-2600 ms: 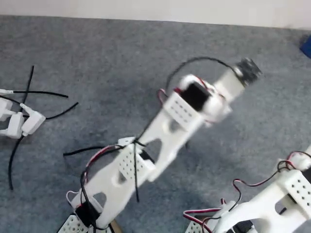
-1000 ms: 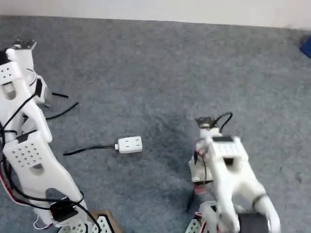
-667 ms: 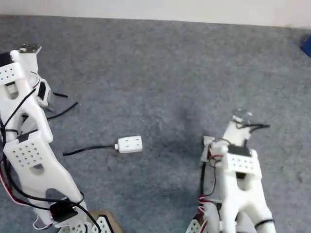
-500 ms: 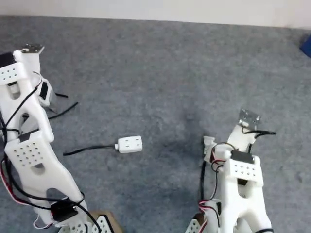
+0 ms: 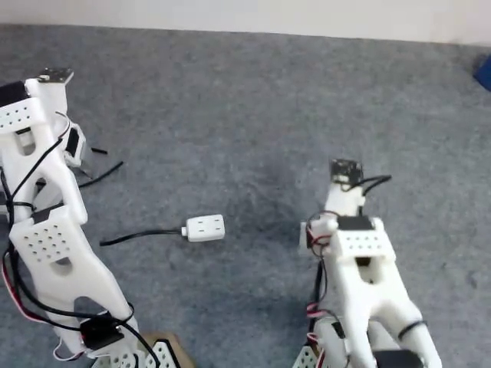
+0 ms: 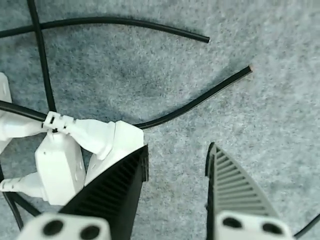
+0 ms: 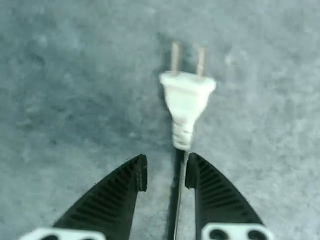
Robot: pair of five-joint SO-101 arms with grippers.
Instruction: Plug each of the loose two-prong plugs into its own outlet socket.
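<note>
A white two-prong plug [image 7: 186, 97] lies flat on the grey carpet with its prongs pointing away from my right gripper [image 7: 166, 167]. That gripper is open just behind the plug, and the plug's cord runs back between its fingers. In the high view the right arm [image 5: 359, 253] covers this plug. A white outlet socket [image 5: 204, 228] on a black cord lies mid-table. My left gripper [image 6: 176, 154] hangs open over bare carpet, beside a cluster of white plugs and sockets [image 6: 65, 155] with black cords [image 6: 195, 102]. The left arm [image 5: 42, 192] stands at the far left.
Loose black cord ends [image 5: 103, 170] stick out by the left arm. A blue object [image 5: 485, 73] shows at the right edge, a pale wall strip [image 5: 245, 15] along the far edge. Grey carpet [image 5: 245, 115] lies open between the arms.
The left arm has swung from the table's middle to the far left, over the plug cluster. The right arm swayed right, then came back left and forward. The socket stayed put.
</note>
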